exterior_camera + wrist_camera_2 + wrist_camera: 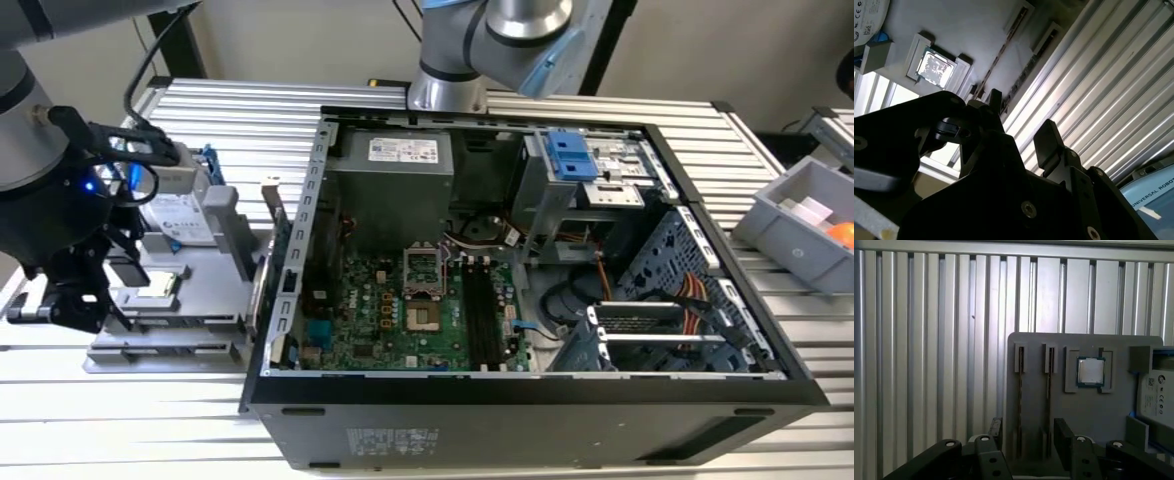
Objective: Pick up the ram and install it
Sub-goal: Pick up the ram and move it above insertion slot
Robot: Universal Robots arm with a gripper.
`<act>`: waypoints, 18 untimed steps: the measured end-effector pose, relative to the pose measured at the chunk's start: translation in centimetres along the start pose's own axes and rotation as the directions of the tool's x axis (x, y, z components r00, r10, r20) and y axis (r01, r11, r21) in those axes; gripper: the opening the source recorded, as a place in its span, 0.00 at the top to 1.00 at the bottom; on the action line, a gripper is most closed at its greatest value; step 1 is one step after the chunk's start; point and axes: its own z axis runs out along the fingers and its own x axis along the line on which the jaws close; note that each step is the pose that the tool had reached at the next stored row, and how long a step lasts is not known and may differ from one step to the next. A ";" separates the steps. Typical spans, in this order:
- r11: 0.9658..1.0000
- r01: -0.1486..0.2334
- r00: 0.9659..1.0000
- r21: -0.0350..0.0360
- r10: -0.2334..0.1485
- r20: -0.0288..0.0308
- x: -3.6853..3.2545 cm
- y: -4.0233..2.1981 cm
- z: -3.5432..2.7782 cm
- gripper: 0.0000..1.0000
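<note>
Fingers of the black metal gripper are hanging wide apart above two thin dark ram sticks, edge-on in a grey plastic tray, their lower ends hiding behind the gripper.

A ribbed aluminium table is stretching across the exterior view, its slats glaring nearly white in the lower left of the frame. A pale wall is showing along the top edge. A grey plastic bin is sitting at the right edge.
</note>
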 end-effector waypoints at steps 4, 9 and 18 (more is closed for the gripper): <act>1.000 0.000 1.000 0.000 0.000 0.000 -0.03 -0.03 0.37 0.00; 1.000 0.000 1.000 0.000 0.000 -0.001 -0.05 -0.08 0.79 0.00; 1.000 0.000 1.000 0.000 0.000 -0.002 -0.03 -0.09 1.46 0.00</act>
